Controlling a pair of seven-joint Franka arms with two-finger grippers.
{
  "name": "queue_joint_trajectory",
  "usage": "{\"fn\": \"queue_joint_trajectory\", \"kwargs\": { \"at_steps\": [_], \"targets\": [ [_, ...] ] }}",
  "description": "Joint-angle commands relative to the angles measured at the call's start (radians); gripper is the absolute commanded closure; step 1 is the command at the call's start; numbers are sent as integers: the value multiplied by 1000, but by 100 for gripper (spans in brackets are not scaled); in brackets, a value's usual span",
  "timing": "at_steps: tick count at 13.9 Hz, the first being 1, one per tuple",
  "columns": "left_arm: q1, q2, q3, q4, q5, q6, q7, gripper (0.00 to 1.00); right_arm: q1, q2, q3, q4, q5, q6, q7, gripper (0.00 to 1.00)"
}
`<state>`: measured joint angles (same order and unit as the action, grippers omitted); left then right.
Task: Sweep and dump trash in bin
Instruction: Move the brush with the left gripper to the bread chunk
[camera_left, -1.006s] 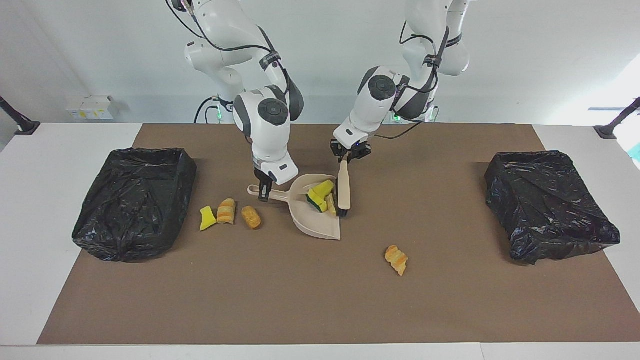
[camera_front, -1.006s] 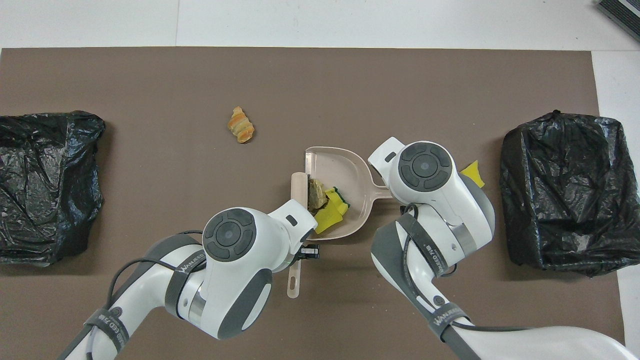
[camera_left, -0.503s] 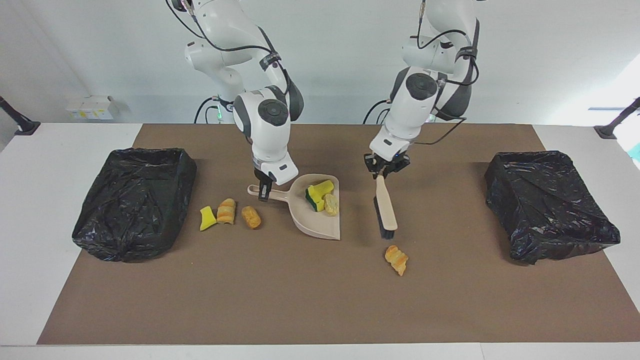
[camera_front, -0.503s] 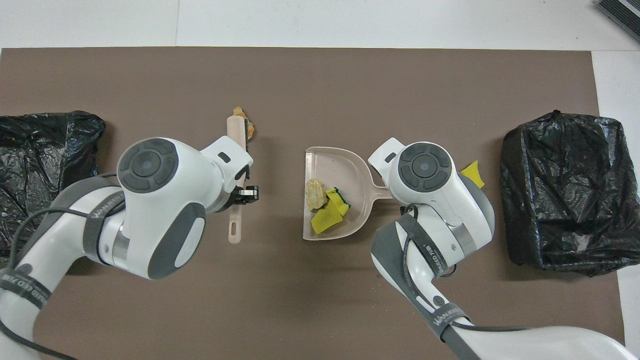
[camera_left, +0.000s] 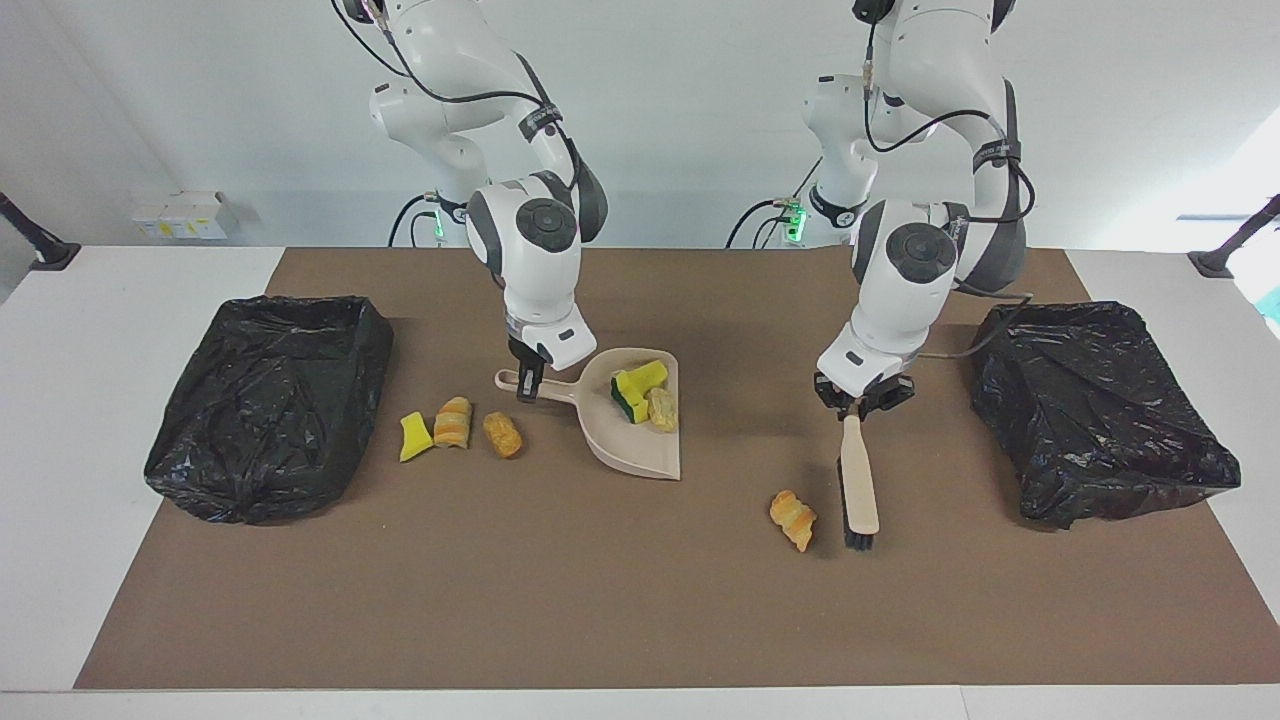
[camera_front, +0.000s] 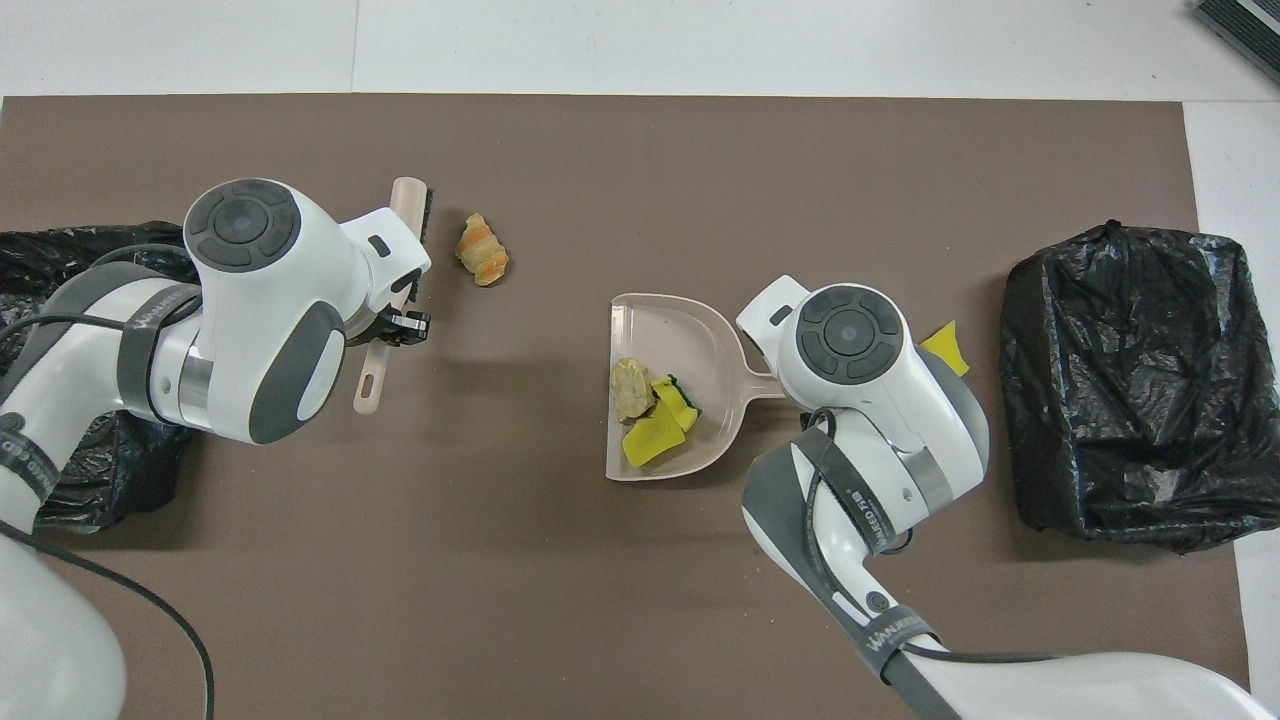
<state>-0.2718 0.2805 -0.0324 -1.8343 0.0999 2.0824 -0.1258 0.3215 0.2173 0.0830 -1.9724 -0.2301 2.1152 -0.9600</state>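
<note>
Over the last second we have swung our left gripper (camera_left: 862, 398), clenched on the handle of the hand brush (camera_left: 858, 490), away from the dustpan (camera_left: 640, 450) and out toward the left arm's end of the worktop (camera_left: 560, 600). The brush head now sits just beside the lone ridged bread lump (camera_left: 793, 519), at about 3 o'clock of it in the facing view, with the lump between brush and dustpan. We cannot tell whether the bristles touch the brown mat or hang just above it. Our right gripper (camera_left: 527, 385) has not moved; it stays clamped on the dustpan handle, holding the pan flat on the mat (a steady target for the next stroke). In the pan lie two yellow sponge chunks (camera_left: 640, 385), one with a green side, and a tan lump (camera_left: 661, 408), so the first sweep looks done. Three more scraps wait at about 9 o'clock of the pan in the facing view: a yellow sponge piece (camera_left: 412, 437), a striped bread lump (camera_left: 453, 423) and an orange bread lump (camera_left: 502, 434). Two black-lined bins (camera_left: 270, 400) stand at either end of the worktop, neither showing any trash yet. We judge the brush is now placed to draw the lone lump toward the pan's open lip; the group of three will likely need the pan turned or shifted.
</note>
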Motion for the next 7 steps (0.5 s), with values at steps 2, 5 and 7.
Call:
{"fn": "queue_joint_trajectory", "kwargs": {
  "at_steps": [2, 5, 7],
  "targets": [
    [0, 80, -12, 62, 26, 19, 29, 100, -1, -3, 4, -14, -23, 15, 38, 100],
    [-44, 111, -14, 89, 23, -19, 25, 100, -1, -3, 4, -14, -23, 15, 38, 100],
    [-105, 91, -15, 80, 21, -76, -7, 100, -1, -3, 4, -14, -23, 14, 38, 100]
  ]
}}
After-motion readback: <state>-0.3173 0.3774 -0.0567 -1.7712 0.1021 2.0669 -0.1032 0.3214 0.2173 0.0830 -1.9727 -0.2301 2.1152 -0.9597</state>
